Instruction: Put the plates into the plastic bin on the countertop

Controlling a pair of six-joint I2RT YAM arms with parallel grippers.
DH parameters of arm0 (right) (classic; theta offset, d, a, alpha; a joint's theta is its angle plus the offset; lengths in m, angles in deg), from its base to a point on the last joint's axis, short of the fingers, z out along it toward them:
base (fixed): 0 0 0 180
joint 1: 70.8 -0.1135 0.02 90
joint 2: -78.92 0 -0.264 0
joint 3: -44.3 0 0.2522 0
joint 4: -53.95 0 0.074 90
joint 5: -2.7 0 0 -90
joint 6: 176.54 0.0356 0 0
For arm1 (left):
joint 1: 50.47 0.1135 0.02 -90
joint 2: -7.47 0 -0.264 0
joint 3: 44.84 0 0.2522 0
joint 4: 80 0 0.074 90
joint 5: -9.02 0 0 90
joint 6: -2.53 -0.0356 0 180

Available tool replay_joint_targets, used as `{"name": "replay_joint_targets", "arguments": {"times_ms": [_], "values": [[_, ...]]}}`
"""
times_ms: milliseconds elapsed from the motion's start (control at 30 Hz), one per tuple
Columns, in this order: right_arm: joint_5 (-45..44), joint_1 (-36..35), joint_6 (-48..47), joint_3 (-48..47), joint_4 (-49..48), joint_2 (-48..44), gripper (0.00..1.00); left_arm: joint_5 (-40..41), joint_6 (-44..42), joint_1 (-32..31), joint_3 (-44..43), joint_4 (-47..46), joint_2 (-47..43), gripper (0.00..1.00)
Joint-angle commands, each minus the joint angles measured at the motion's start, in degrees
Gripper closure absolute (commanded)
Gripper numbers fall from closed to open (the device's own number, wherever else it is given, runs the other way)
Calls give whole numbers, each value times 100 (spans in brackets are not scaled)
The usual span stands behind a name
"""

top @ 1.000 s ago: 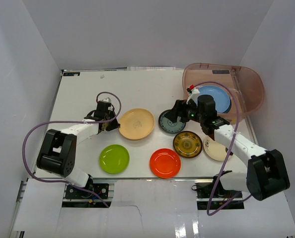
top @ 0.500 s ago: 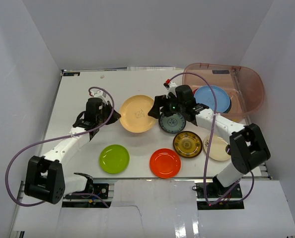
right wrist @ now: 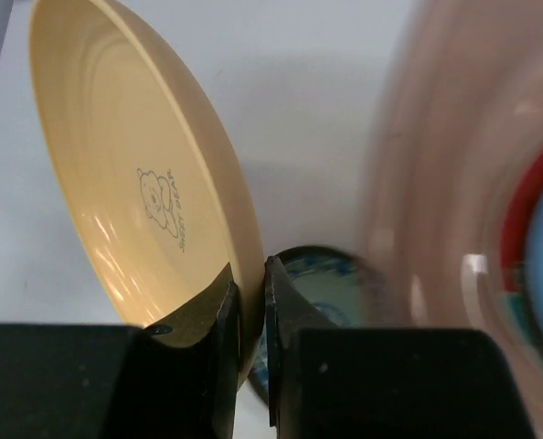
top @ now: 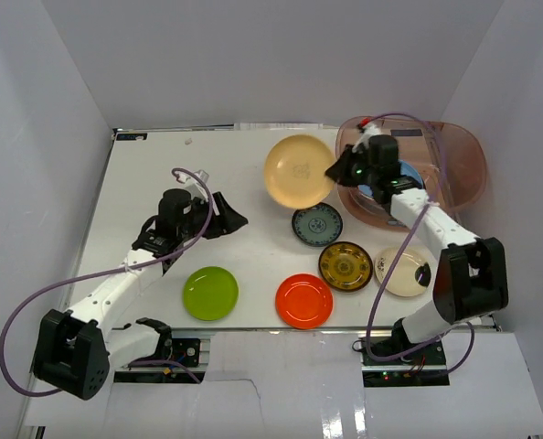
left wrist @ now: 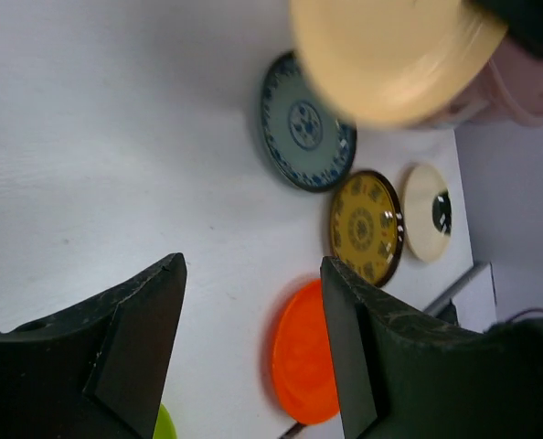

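Note:
My right gripper point(top: 334, 174) point(right wrist: 251, 274) is shut on the rim of the tan plate point(top: 299, 170) point(right wrist: 134, 183), holding it slightly tilted above the countertop point(top: 162, 174), just left of the plastic bin point(top: 459, 178) point(right wrist: 436, 183). A light blue plate point(top: 410, 176) lies in the bin, mostly behind the arm. My left gripper point(top: 233, 219) point(left wrist: 253, 274) is open and empty, above bare white surface. Flat on the countertop lie the blue-patterned plate point(top: 317, 225) point(left wrist: 306, 123), brown-and-yellow plate point(top: 346, 266) point(left wrist: 367, 227), cream plate point(top: 404, 272), orange-red plate point(top: 303, 301) point(left wrist: 308, 357) and lime green plate point(top: 210, 293).
Pale grey walls point(top: 52, 110) close in the countertop on the left, back and right. The bin stands in the back right corner. Purple cables point(top: 34, 293) loop from both arms.
The tan plate passed from my left gripper to my right. The left opened and drew back; the right shut on the rim and carried the plate up and right, next to the bin.

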Motion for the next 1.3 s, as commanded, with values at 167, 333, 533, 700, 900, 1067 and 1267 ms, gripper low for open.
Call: {"name": "replay_joint_targets", "arguments": {"times_ms": [167,333,533,700,900,1067,1267], "values": [[-880,2604,359,195,-278,-928,92,-185,17,-1057,226,-47,605,23],[-976,3290,430,222,-286,-559,91,-370,-467,-1864,-255,426,1360,15],[-353,3484,535,37,-278,-400,15,-71,-854,-2631,-714,920,2248,14],[86,3450,518,519,-277,-1199,8,-79,-925,-2920,-793,999,2670,14],[0,2309,97,1915,213,-2544,21,193,-960,-3123,-767,1087,2847,17],[-967,1262,-124,3068,1040,-3517,27,421,-890,-3237,-671,1052,2821,27],[-1041,1270,-97,3860,1682,-4004,43,781,-819,-3369,-574,956,2882,61]]}}
